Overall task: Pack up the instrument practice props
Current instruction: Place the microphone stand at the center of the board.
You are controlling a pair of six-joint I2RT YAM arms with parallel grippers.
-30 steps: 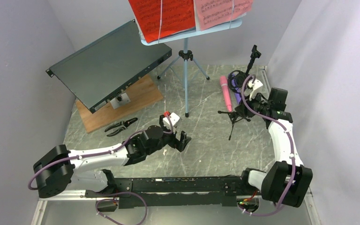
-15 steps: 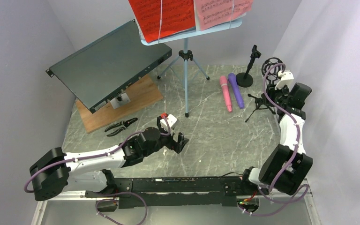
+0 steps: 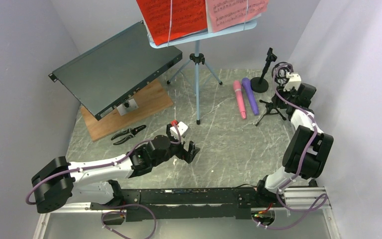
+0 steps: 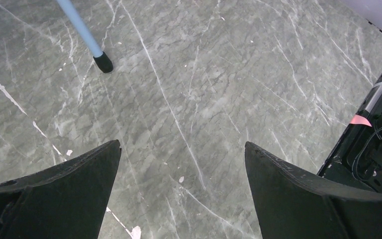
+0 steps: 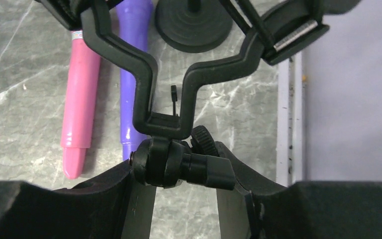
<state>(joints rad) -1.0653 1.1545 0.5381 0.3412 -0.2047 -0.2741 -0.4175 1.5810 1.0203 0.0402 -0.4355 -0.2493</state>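
Note:
The light-blue music rack stands on tripod legs at the back, holding a red page and a pink page. One leg's foot shows in the left wrist view. The pink microphone and purple microphone lie side by side on the table. They also show in the right wrist view, pink and purple. A round-base mic support stands behind them. My right gripper is shut on the swivel joint of the tripod mic support. My left gripper is open and empty over bare table.
A large dark flat metal box leans on a wooden board at the back left. Black pliers lie in front of it. Grey walls close in on both sides; the right wall is close to my right gripper.
My right gripper has carried the tripod mic support a little further right, to the right of the microphones. My left gripper has barely moved.

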